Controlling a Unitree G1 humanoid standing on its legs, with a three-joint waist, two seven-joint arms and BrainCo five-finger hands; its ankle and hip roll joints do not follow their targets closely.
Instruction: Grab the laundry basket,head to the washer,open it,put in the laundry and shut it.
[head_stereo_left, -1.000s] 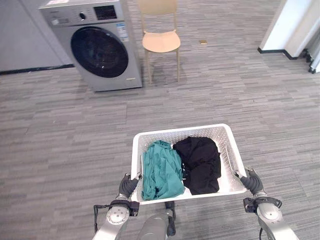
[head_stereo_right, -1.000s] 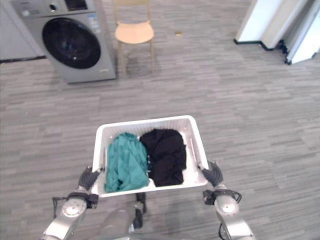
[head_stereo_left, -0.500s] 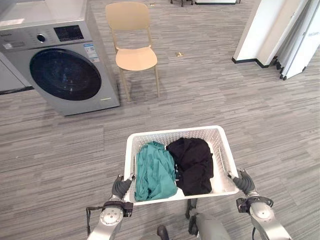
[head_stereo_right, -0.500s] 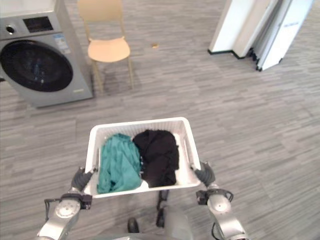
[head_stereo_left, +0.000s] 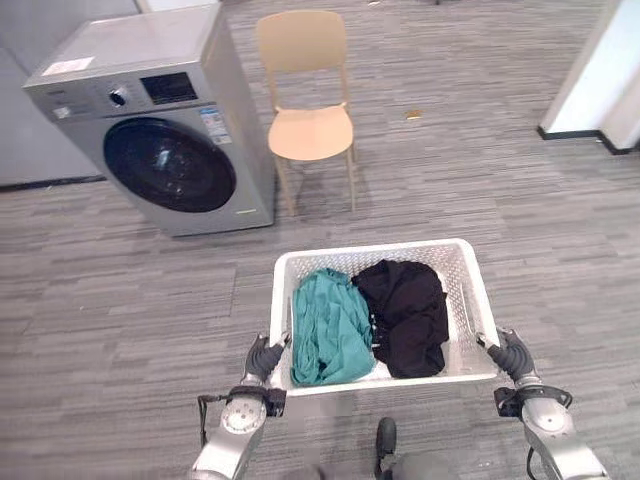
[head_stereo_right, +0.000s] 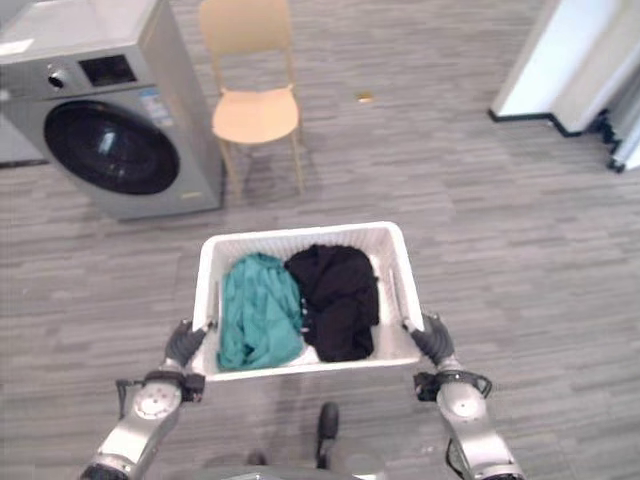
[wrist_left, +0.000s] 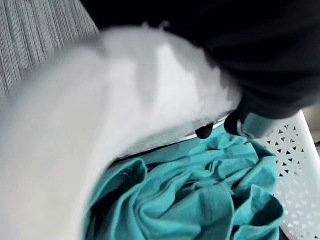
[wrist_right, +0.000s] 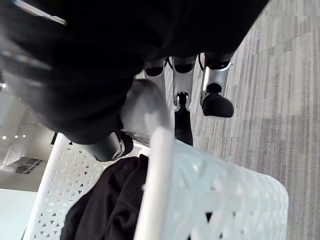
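Note:
I carry a white perforated laundry basket (head_stereo_left: 370, 253) low in front of me. In it a teal garment (head_stereo_left: 325, 335) lies on the left and a black garment (head_stereo_left: 408, 315) on the right. My left hand (head_stereo_left: 262, 358) is curled round the basket's left rim, and its thumb (wrist_left: 252, 123) hooks over the rim (wrist_left: 100, 100) above the teal cloth. On the opposite rim (wrist_right: 160, 165) my right hand (head_stereo_left: 512, 357) holds in the same way. The grey washer (head_stereo_left: 190, 95) stands ahead to the left with its round dark door (head_stereo_left: 168, 165) closed.
A beige chair (head_stereo_left: 311, 128) stands right beside the washer. A small brown object (head_stereo_left: 411, 115) lies on the grey plank floor beyond it. A white pillar base (head_stereo_left: 600, 90) is at the far right. Open floor lies between the basket and the washer.
The camera has swung and moved, and the washer and chair now look larger and nearer. The basket and both hands on its rims keep the same hold.

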